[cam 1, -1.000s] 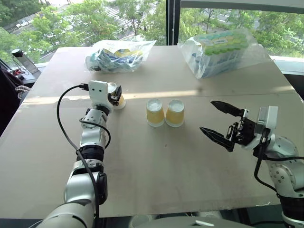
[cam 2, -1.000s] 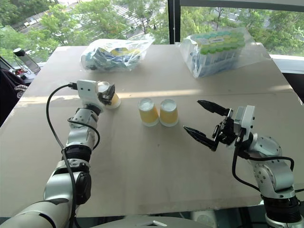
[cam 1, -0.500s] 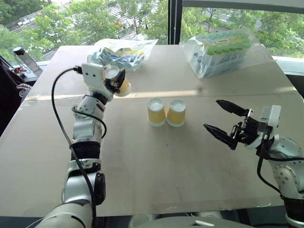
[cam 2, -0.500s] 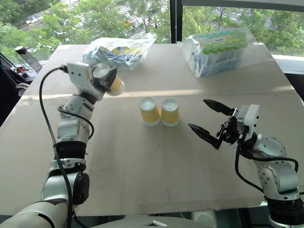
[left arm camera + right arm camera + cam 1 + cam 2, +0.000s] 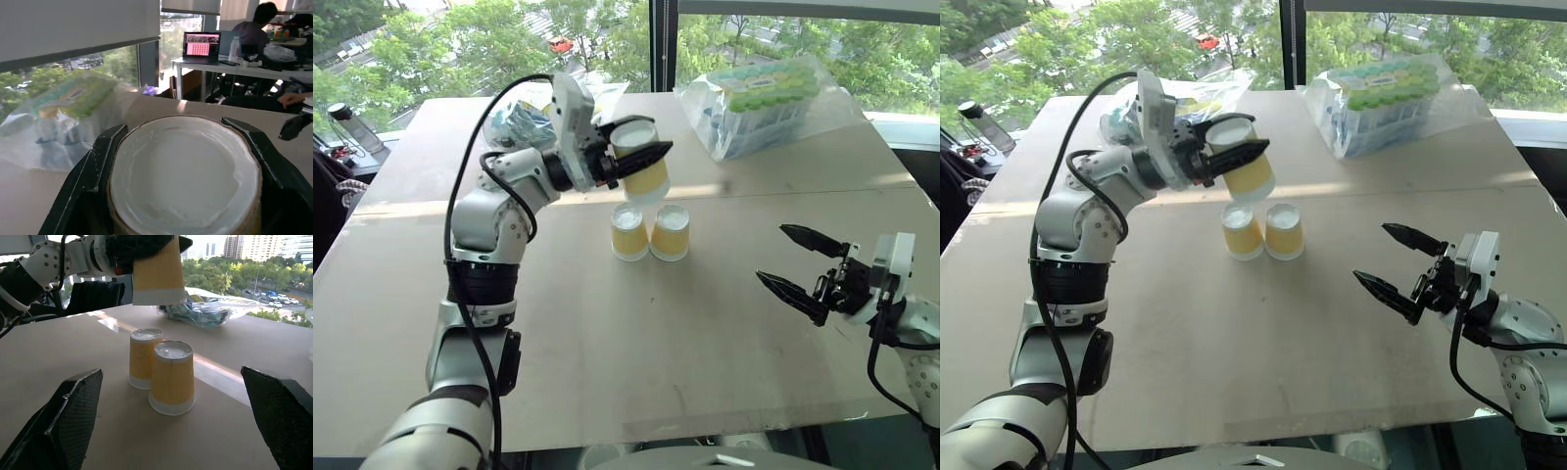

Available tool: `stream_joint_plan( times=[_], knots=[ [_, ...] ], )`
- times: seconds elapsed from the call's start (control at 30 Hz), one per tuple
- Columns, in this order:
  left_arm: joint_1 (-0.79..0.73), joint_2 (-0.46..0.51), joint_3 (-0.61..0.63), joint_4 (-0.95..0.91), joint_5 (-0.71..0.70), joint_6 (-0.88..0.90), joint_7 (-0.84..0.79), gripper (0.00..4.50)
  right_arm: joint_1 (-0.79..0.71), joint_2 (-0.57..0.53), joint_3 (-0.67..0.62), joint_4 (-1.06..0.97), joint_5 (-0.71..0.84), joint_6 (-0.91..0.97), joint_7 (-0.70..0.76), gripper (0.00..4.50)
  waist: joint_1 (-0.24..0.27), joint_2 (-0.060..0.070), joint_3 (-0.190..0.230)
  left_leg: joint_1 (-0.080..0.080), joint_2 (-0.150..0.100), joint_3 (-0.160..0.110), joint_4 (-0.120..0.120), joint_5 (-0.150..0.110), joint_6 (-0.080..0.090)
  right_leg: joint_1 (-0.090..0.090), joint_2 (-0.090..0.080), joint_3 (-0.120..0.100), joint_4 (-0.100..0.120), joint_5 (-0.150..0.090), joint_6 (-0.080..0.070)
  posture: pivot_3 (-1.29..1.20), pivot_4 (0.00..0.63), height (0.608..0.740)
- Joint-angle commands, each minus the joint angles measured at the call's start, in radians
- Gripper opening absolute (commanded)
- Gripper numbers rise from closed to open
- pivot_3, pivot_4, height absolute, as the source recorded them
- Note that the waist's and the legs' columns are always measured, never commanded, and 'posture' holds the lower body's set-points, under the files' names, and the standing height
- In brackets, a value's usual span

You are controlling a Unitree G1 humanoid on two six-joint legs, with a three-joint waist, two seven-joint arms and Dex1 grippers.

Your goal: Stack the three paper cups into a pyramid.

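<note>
Two yellow-orange paper cups stand upside down and side by side mid-table, the left one [image 5: 628, 233] touching the right one [image 5: 670, 232]. The third cup [image 5: 642, 168] hangs upside down just above and slightly behind the left standing cup. My left gripper [image 5: 649, 139] is shut on it, one black finger on each side. The left wrist view looks straight at that cup's white base [image 5: 183, 171] between the fingers [image 5: 88, 181]. My right gripper [image 5: 771, 253] hovers open and empty to the right of the pair, pointing at them.
A clear bag of green-and-blue cups [image 5: 769, 98] lies at the table's far right. Another plastic bag [image 5: 524, 117] lies far left, behind my left arm. A dark bottle [image 5: 348, 122] stands off the table's left side. A person sits at a desk [image 5: 254, 29] in the background.
My left gripper lifted the cup off the table's left part and swung it right, to above the standing pair. My right gripper drifted a little to the right, still open.
</note>
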Motion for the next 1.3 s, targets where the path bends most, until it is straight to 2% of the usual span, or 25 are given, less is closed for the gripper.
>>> stream_joint_plan(
  times=[0.03,0.7,0.77,0.83,0.87,0.9,1.1,1.3],
  knots=[
    [0.004,-0.010,0.001,0.018,0.025,-0.045,-0.027,2.44,0.016,-0.002,-0.028,-0.039,0.020,0.005,-0.011,4.50,0.002,0.000,0.000,0.000,0.000,0.000,0.000,0.000,0.000,0.000,0.000,0.000,0.000,0.000,0.000,0.00,0.150,0.740],
    [0.041,-0.083,-0.008,0.123,0.150,-0.188,-0.023,2.44,0.054,-0.003,-0.066,-0.072,0.074,0.014,-0.001,4.50,0.004,0.000,0.000,0.000,0.000,0.000,0.000,0.000,0.000,0.000,0.000,0.000,0.000,0.000,0.000,0.00,0.150,0.740],
    [0.040,-0.081,-0.007,0.129,0.158,-0.194,-0.023,3.45,0.054,-0.002,-0.065,-0.077,0.070,0.011,-0.007,4.50,0.003,0.000,0.000,0.000,0.000,0.000,0.000,0.000,0.000,0.000,0.000,0.000,0.000,0.000,0.000,0.00,0.150,0.740],
    [0.042,-0.077,-0.011,0.130,0.167,-0.198,-0.027,3.86,0.054,-0.002,-0.065,-0.083,0.071,0.013,-0.013,4.50,0.003,0.000,0.000,0.000,0.000,0.000,0.001,0.000,0.000,0.001,0.000,0.000,0.000,0.000,0.000,0.00,0.150,0.740],
    [0.042,-0.077,-0.011,0.132,0.171,-0.201,-0.026,4.28,0.053,-0.002,-0.065,-0.083,0.071,0.014,-0.014,4.50,0.003,0.000,0.000,0.000,0.000,0.000,0.001,0.000,0.000,0.001,0.000,0.000,0.000,0.000,0.000,0.00,0.150,0.740],
    [0.042,-0.077,-0.011,0.133,0.173,-0.200,-0.027,4.44,0.051,-0.003,-0.065,-0.081,0.070,0.014,-0.014,4.50,0.003,0.000,0.000,0.000,0.000,-0.001,0.001,0.000,0.000,0.001,0.000,0.000,0.000,0.000,0.000,0.00,0.150,0.740],
    [0.053,-0.070,-0.002,0.096,0.162,-0.172,-0.032,4.44,0.048,-0.005,-0.067,-0.067,0.072,0.010,-0.007,4.50,0.003,0.000,0.000,0.000,0.000,0.000,0.001,0.000,0.000,0.001,0.000,0.000,0.000,0.000,0.000,0.00,0.150,0.740],
    [0.055,-0.044,0.032,-0.030,0.103,-0.102,-0.030,4.44,0.056,-0.010,-0.067,-0.053,0.067,0.007,0.011,4.50,0.003,0.000,0.000,0.000,0.000,0.000,0.001,0.000,0.000,0.001,0.000,0.001,0.000,0.000,0.000,0.00,0.150,0.740]
  ],
)
